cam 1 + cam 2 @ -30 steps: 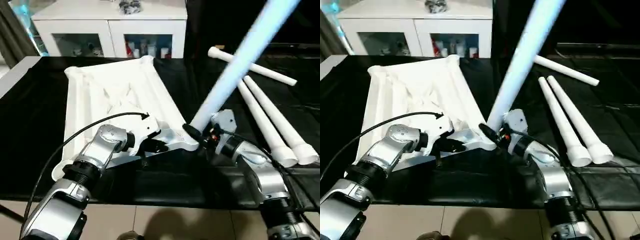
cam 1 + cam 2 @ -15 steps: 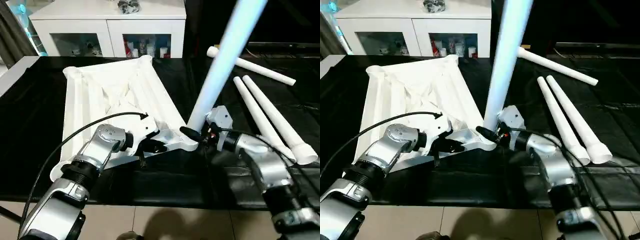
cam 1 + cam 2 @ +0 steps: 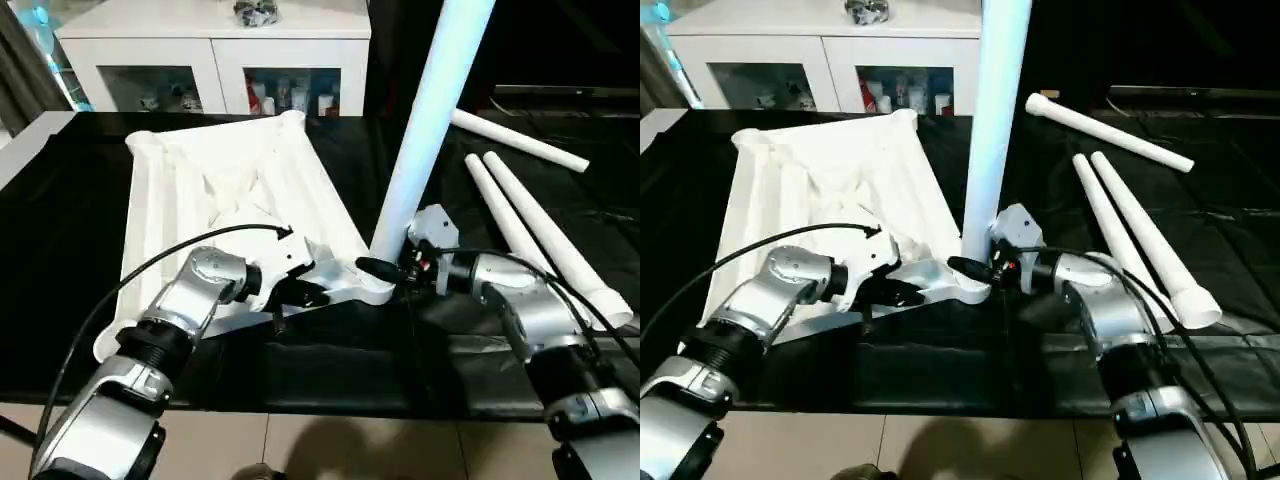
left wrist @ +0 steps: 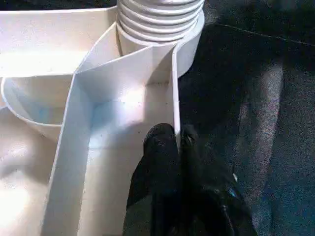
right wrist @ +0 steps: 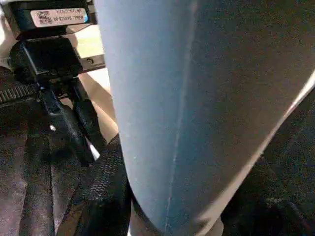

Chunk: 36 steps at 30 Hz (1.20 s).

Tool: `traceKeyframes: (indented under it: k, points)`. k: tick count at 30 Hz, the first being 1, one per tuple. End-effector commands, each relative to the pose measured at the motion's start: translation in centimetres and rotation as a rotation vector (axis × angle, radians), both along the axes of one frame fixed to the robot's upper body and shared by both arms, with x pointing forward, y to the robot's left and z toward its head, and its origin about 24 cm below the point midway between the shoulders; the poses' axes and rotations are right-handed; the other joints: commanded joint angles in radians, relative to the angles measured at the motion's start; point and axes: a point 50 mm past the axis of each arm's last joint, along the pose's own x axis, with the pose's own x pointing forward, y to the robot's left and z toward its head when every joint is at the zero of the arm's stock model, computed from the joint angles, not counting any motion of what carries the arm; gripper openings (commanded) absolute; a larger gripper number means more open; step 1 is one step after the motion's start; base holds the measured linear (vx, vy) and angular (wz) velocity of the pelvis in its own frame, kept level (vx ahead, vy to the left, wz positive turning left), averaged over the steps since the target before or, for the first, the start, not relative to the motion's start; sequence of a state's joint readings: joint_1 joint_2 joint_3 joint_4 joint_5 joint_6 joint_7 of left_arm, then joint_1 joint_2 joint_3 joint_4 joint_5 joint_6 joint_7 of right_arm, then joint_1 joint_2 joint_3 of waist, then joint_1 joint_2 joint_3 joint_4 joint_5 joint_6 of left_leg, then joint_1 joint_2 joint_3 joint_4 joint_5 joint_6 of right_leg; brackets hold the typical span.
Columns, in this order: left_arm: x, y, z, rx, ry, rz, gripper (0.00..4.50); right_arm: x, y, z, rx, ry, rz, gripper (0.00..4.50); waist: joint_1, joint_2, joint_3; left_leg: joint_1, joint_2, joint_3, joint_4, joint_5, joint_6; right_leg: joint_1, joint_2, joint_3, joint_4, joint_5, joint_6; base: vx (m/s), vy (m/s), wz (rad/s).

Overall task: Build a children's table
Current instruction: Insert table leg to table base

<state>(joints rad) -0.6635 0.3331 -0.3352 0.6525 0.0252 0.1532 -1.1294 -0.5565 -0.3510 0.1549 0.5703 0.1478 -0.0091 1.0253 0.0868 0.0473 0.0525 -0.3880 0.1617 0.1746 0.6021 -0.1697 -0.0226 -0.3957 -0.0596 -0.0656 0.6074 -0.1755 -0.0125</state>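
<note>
Left eye view has the white plastic rectangular table top (image 3: 225,215) lying ribbed underside up on the black-covered work surface (image 3: 60,250), and standing upright in its near right round corner socket (image 3: 375,288) is one long white tapered tubular leg (image 3: 425,110), threaded end down; the left wrist view catches those thread rings (image 4: 160,19) sitting right in the socket. Right gripper (image 3: 383,270) is at the base of that leg, black fingers closed around it, the tube pressed close against the wrist camera. Left gripper (image 4: 170,142) sits on the near edge of the top, just left of the socket, its two black fingertips pinched shut on the thin white rim wall (image 4: 173,93). Off to the right, three more white tapered legs lie flat on the black cloth: two side by side (image 3: 540,235), touching along their length, and a third (image 3: 520,140) farther back, angled across. At the far side stands a white cabinet with glass doors (image 3: 215,60)
</note>
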Motion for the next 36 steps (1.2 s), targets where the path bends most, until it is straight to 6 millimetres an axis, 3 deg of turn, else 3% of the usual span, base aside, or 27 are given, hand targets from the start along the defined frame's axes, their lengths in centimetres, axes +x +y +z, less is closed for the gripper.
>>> traceKeyframes:
  k: [1, 6, 22, 25, 26, 27, 30, 31, 33, 36]
  points:
    - [0.0, -1.0, 1.3, 0.015, -0.041, -0.109, 0.0, -1.3, -0.1, -2.8, -0.073, 0.138, 0.067, 1.93, -0.004, -0.006, -0.061, 0.024, 0.072, -0.029, -0.079, -0.316, 0.026, 0.037, -0.098, 0.053, -0.091, -0.348, -0.212, 0.0, 0.0, 0.0]
    - [0.0, -0.7, 1.3, 0.033, -0.038, -0.126, 0.0, -1.7, 0.0, -3.0, -0.124, 0.147, 0.158, 1.93, 0.005, -0.002, -0.062, 0.023, 0.075, -0.029, -0.08, -0.311, 0.031, 0.037, -0.098, 0.053, -0.087, -0.324, -0.222, 0.0, 0.0, 0.0]
    - [0.6, -0.5, 1.5, 0.03, -0.039, -0.077, 0.0, -1.3, 0.7, -3.1, -0.067, 0.143, 0.113, 1.93, 0.0, 0.002, -0.058, 0.026, 0.075, -0.032, -0.084, -0.358, 0.014, 0.034, -0.099, 0.053, -0.093, -0.374, -0.22, 0.0, 0.0, 0.0]
    - [1.8, -0.5, 2.1, -0.047, -0.071, 0.099, 0.0, -0.4, 0.6, -3.7, -0.047, 0.12, -0.106, 1.93, -0.007, 0.0, -0.055, 0.031, 0.074, -0.035, -0.086, -0.385, -0.008, 0.029, -0.101, 0.053, -0.095, -0.416, -0.216, 0.0, 0.0, 0.0]
    - [2.4, -0.6, 2.4, -0.073, -0.089, 0.196, 0.0, 0.0, 0.8, -4.0, -0.037, 0.123, -0.204, 1.93, -0.01, -0.003, -0.053, 0.033, 0.069, -0.036, -0.086, -0.409, -0.019, 0.026, -0.101, 0.051, -0.101, -0.463, -0.198, 0.0, 0.0, 0.0]
    - [2.5, -0.7, 2.4, -0.076, -0.09, 0.208, 0.0, 0.0, 0.9, -4.0, -0.035, 0.124, -0.214, 1.93, -0.013, -0.004, -0.053, 0.031, 0.069, -0.038, -0.088, -0.407, -0.022, 0.03, -0.102, 0.051, -0.101, -0.474, -0.191, 0.0, 0.0, 0.0]
    - [3.4, -2.0, 3.1, -0.139, -0.084, 0.372, 0.0, 0.9, 2.1, -4.2, -0.008, 0.151, -0.409, 1.93, -0.016, -0.005, -0.054, 0.033, 0.069, -0.039, -0.088, -0.408, -0.023, 0.025, -0.102, 0.051, -0.105, -0.498, -0.174, 0.0, 0.0, 0.0]
    - [4.0, -3.9, 3.9, -0.198, -0.079, 0.455, 0.0, 2.0, 3.7, -4.1, 0.012, 0.173, -0.565, 1.93, -0.023, -0.002, -0.054, 0.029, 0.069, -0.039, -0.088, -0.395, -0.028, 0.024, -0.1, 0.053, -0.102, -0.475, -0.18, 0.0, 0.0, 0.0]
    - [4.3, -6.1, 4.7, -0.244, -0.085, 0.514, 0.0, 2.9, 5.7, -3.7, 0.002, 0.168, -0.642, 1.93, -0.041, -0.004, -0.06, 0.023, 0.06, -0.04, -0.083, -0.37, -0.034, 0.028, -0.098, 0.047, -0.099, -0.45, -0.186, 0.0, 0.0, 0.0]
    - [4.4, -6.7, 4.9, -0.253, -0.091, 0.527, 0.0, 3.1, 6.3, -3.5, -0.004, 0.163, -0.655, 1.93, -0.041, -0.005, -0.062, 0.015, 0.058, -0.034, -0.078, -0.321, 0.001, 0.033, -0.1, 0.051, -0.1, -0.362, -0.198, 0.0, 0.0, 0.0]
